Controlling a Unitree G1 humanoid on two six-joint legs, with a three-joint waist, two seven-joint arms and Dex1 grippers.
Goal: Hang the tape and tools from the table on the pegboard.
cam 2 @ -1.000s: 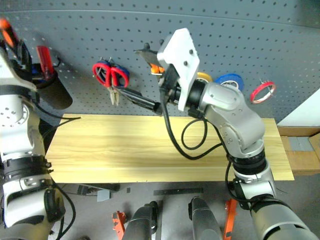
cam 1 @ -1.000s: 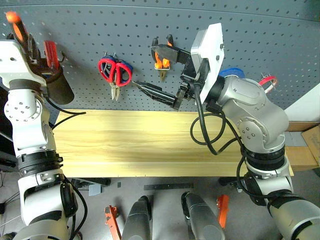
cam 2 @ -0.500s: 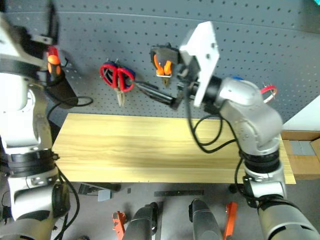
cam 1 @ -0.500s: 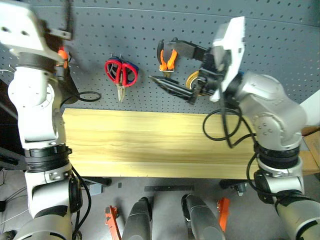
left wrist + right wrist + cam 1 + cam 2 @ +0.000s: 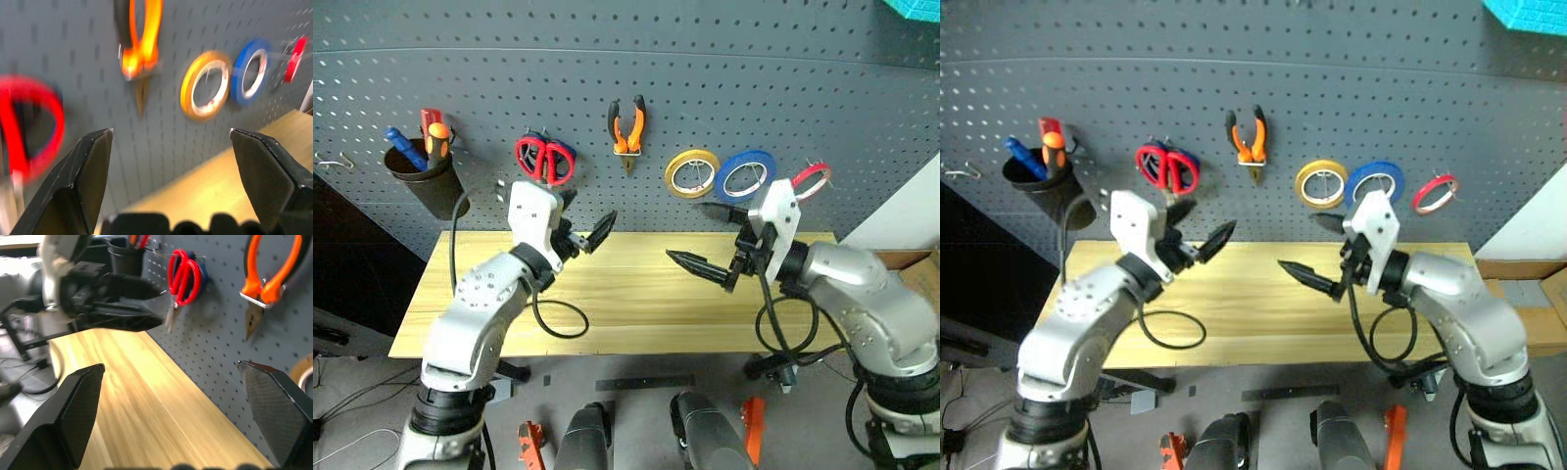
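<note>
On the pegboard [image 5: 822,69] hang red-handled scissors [image 5: 543,160], orange-and-black pliers [image 5: 626,124] and the thin red tape ring [image 5: 811,178]. An orange-handled screwdriver [image 5: 437,136] stands in a black cup [image 5: 423,184] on the board. My left gripper [image 5: 585,220] hovers open and empty over the table [image 5: 626,313], below the scissors. Facing it from the right, my right gripper [image 5: 690,232] is also open and empty, below the rolls. The left wrist view looks past its open fingers [image 5: 93,171] at pliers [image 5: 139,49] and red tape [image 5: 295,58].
A yellow roll [image 5: 692,173] and a wider blue roll [image 5: 746,176] hang between pliers and red tape. Blue handles [image 5: 562,157] peek from behind the red scissors. A blue tool [image 5: 403,149] shares the cup. Cables loop from both wrists onto the table.
Both arms have come down from the pegboard to just above the table. The left gripper left the cup, swung right and opened wider. The head view has also shifted.
</note>
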